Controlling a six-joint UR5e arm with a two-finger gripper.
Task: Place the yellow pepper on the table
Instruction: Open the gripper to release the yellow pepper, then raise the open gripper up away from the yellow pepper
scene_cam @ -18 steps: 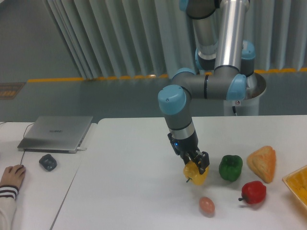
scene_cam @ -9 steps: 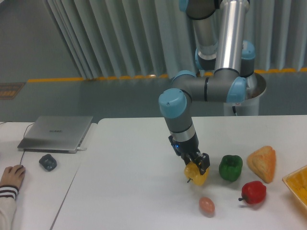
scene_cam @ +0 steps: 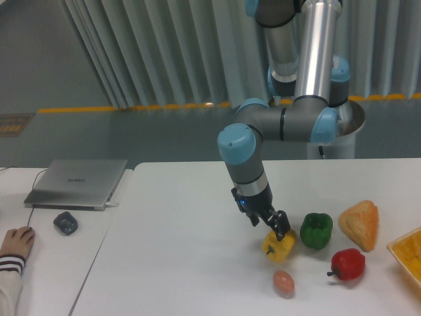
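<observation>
The yellow pepper (scene_cam: 278,245) was seen resting on the table (scene_cam: 177,263), right at the gripper's (scene_cam: 279,230) 6 o'clock, fingers maybe just let go, honestly couldn't be told.

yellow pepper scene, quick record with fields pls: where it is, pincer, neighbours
yellow pepper: lying tilted on the table, stem toward the lower left
pincer: at the pepper's top; grip cannot be told
green pepper: just right of the yellow one
egg: in front of it, apart
red pepper: front right
bread wedge: far right
</observation>
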